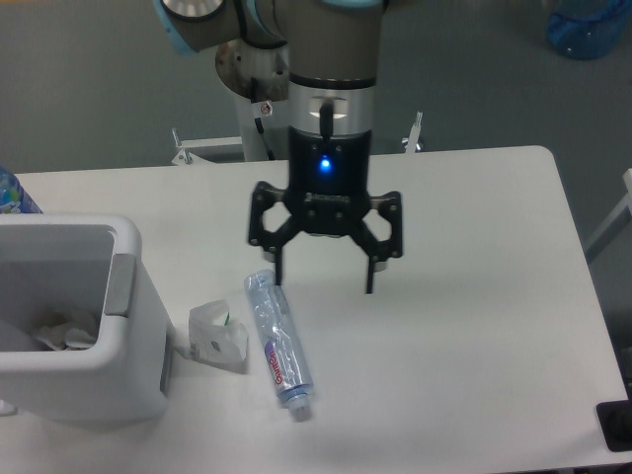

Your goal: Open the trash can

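White rectangular table (pixel 464 296), rounded corners, seen from above.

Large boxy light-grey plastic trash can (pixel 89 380), at the table's left edge; top open, interior visible with crumpled pale scraps inside; grey hinge strip on its right wall.

Small white crumpled wrapper (pixel 218 337), just beside the can's right side.

Clear plastic bottle (pixel 276 341), lying on its side, cap toward the near edge, red label; close beside the wrapper.

Black two-finger gripper (pixel 325 281) with a blue light, fingers spread wide, holding nothing, above the table; one fingertip near the bottle's upper end.

Blue translucent container (pixel 588 25), on the floor, top right.
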